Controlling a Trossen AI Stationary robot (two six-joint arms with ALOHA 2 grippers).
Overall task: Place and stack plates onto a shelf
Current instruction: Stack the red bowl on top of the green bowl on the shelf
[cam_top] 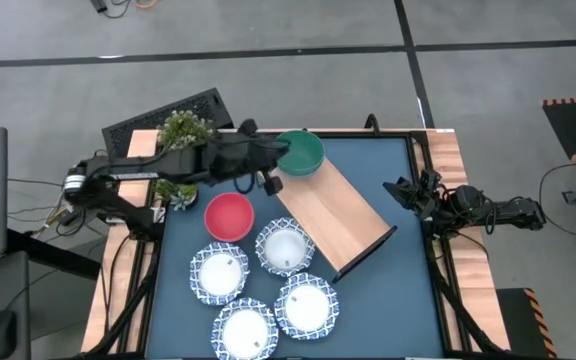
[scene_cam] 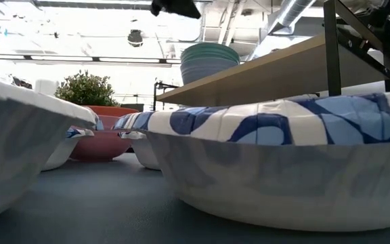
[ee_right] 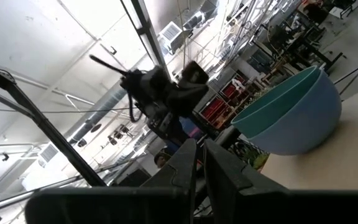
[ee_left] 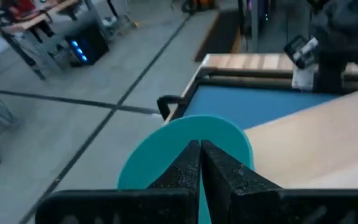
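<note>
While four plates (cam_top: 218, 272) sit clustered at the lower centre of the tabletop (cam_top: 388, 300), none is on the shelf (cam_top: 330, 215) (only a green bowl (cam_top: 301, 152) occupies its upper end). At upper centre, the left gripper (cam_top: 273, 160) hovers over that bowl, jaws pressed together. At right, the right gripper (cam_top: 400, 190) waits, jaws slightly open.
</note>
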